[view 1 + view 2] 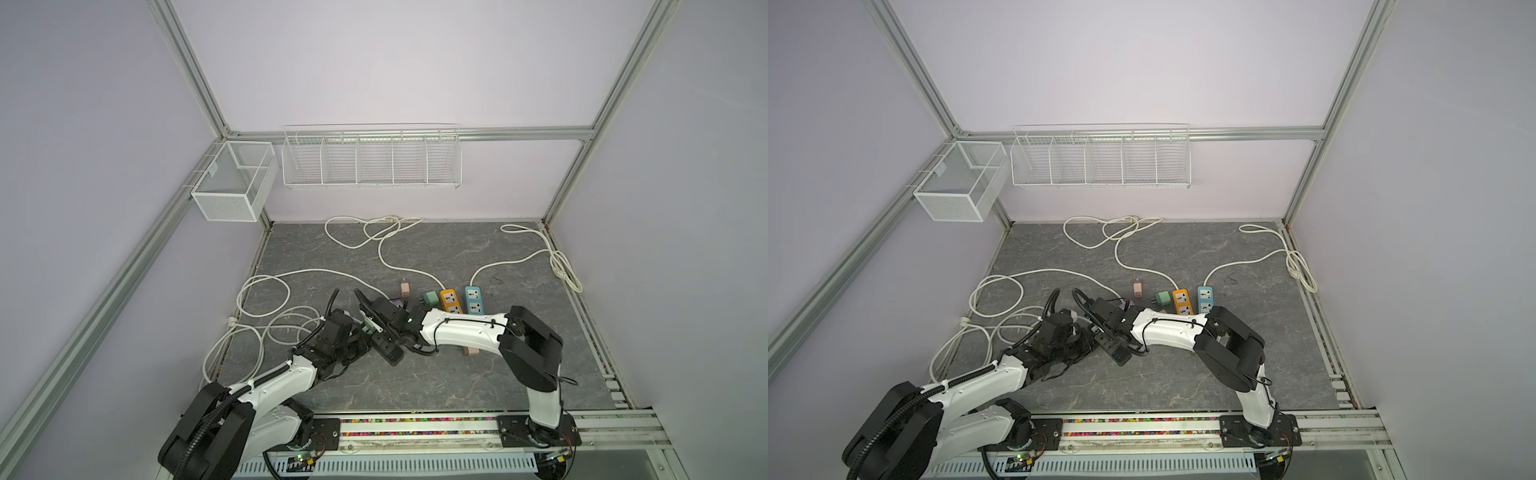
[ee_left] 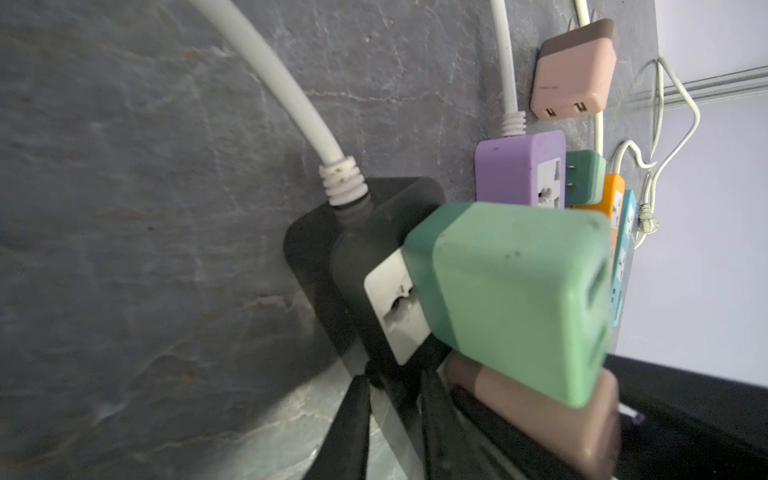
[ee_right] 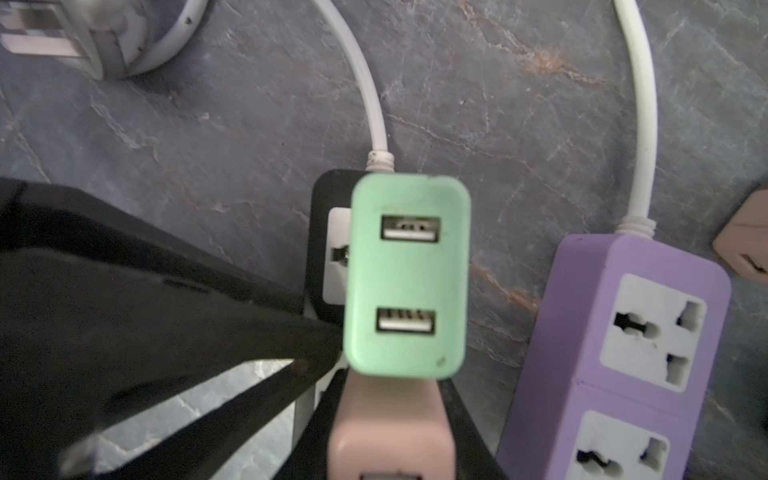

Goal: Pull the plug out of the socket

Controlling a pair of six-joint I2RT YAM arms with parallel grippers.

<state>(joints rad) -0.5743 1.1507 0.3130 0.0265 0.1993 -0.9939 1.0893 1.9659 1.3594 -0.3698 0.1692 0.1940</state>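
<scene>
A black socket strip (image 2: 365,249) lies on the dark slate tabletop, also seen in a top view (image 1: 388,351). Two plugs stand in it side by side: a green USB plug (image 3: 407,274) and a pink plug (image 3: 386,424). My right gripper (image 3: 395,399) is shut on the pink plug, one black finger (image 3: 332,415) on each side of it. My left gripper (image 2: 395,378) is shut on the edge of the black strip just below the plugs. In both top views the two grippers meet over the strip (image 1: 1116,352), and the arms hide most of it.
A purple strip (image 3: 623,332) lies close beside the black one. Behind it is a loose pink charger (image 1: 404,288), and to its right are a loose green charger (image 1: 430,298), an orange strip (image 1: 451,300) and a blue strip (image 1: 473,299). White cords (image 1: 266,291) loop across the left and back.
</scene>
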